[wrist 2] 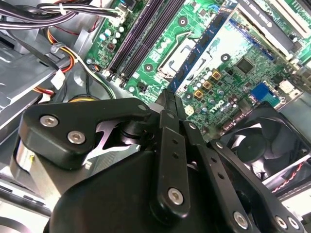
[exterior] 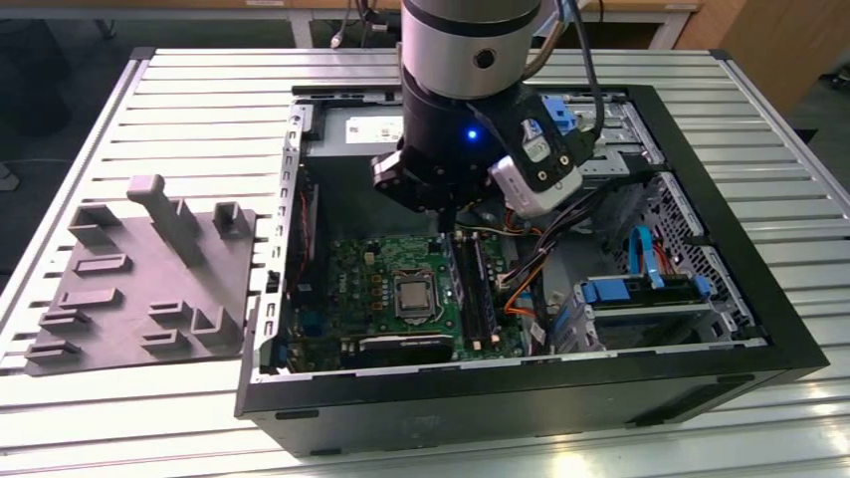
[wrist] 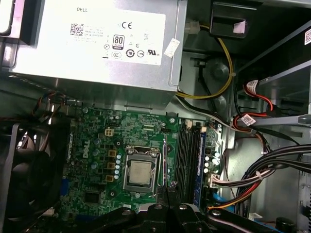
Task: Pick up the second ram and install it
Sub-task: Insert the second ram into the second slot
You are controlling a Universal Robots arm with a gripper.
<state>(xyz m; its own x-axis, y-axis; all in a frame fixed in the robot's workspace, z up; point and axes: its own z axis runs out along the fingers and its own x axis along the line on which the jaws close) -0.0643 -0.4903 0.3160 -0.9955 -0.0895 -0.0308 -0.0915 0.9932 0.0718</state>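
Second ram sits edge-on in the gripper, whose black fingers are pinched tight on the stick, inside the open computer case. In the exterior view the stick hangs at six o'clock from the claw, low over the green motherboard. It lies between the processor socket at seven o'clock and the long black memory slots at five o'clock. It does not touch the board. A grey foam tray lies outside the case at nine o'clock.

We log a robotics lab bench: slotted aluminium table, 1 opened computer case, 1 grey moulded parts fixture.
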